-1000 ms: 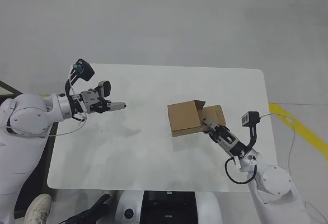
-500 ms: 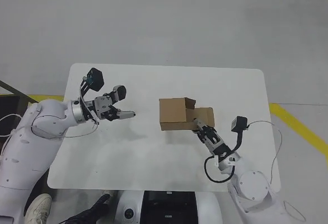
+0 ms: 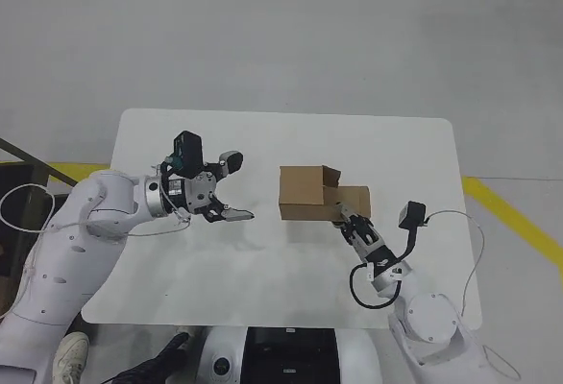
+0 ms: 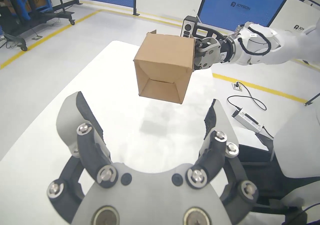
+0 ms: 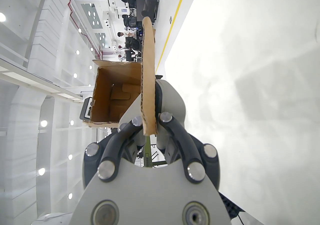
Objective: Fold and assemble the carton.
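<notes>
While the right fingers (image 5: 172, 100) pinch it by one long flap (image 5: 148, 73), a brown cardboard carton (image 3: 301, 192) hangs a little above a white worktop (image 3: 262, 278) with rounded corners. A soft shadow lies on the surface beneath it. Seen from above, the carton sits to the right of the worktop's middle, on the robot's right side. The right arm comes up to it from the near edge. The right fingers are closed tightly on the flap, one on each face of the cardboard, and the flap's edge stands between them. From the right wrist, the carton's open side is visible, with folded tabs lying against the far inner wall.

On the other side, the left fingers (image 4: 75, 116) are spread wide and hold nothing. They hover over the bare worktop, well apart from the carton, and point toward it. From the left wrist, the carton shows as a box shape with a square end turned toward the left fingers. The right arm's wrist is just behind the box.
</notes>
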{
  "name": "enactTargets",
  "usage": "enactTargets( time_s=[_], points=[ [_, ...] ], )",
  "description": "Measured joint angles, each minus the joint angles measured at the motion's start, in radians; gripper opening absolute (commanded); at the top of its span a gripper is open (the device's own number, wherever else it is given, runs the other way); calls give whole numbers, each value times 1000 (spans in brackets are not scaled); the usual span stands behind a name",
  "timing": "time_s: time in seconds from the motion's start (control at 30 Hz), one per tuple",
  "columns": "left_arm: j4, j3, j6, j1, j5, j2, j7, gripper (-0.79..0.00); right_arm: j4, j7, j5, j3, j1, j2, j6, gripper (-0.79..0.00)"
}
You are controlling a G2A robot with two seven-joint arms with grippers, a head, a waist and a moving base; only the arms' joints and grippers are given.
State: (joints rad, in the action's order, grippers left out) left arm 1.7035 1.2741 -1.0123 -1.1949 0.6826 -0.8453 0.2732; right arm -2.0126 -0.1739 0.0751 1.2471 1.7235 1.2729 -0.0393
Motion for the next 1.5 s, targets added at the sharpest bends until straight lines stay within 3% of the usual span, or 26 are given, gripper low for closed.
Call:
enactTargets(
  time_s=[0.07, 0.57, 0.73, 1.0, 1.23, 1.5],
  points=[
    [-3, -13, 0, 3, 47, 0, -46, 0, -1, 2, 7, 0, -1, 0, -3, -785],
    [0, -10, 9, 0, 43, 0, -42, 0, 1, 3, 8, -1, -2, 1, -2, -785],
    [-6, -8, 33, -22, 135, -3, -62, 0, 20, 18, 6, -19, -17, 4, -2, -785],
    [-35, -60, -1, -45, 337, -12, -264, 0, 53, 38, -21, -61, -28, 9, 54, -785],
    [-104, -111, 0, -16, 447, -14, -473, 0, 105, 64, -83, -103, -44, 14, 148, -785],
    [-146, -171, 0, 24, 489, -17, -572, 0, 142, 92, -130, -129, -52, 18, 200, -785]
  ],
)
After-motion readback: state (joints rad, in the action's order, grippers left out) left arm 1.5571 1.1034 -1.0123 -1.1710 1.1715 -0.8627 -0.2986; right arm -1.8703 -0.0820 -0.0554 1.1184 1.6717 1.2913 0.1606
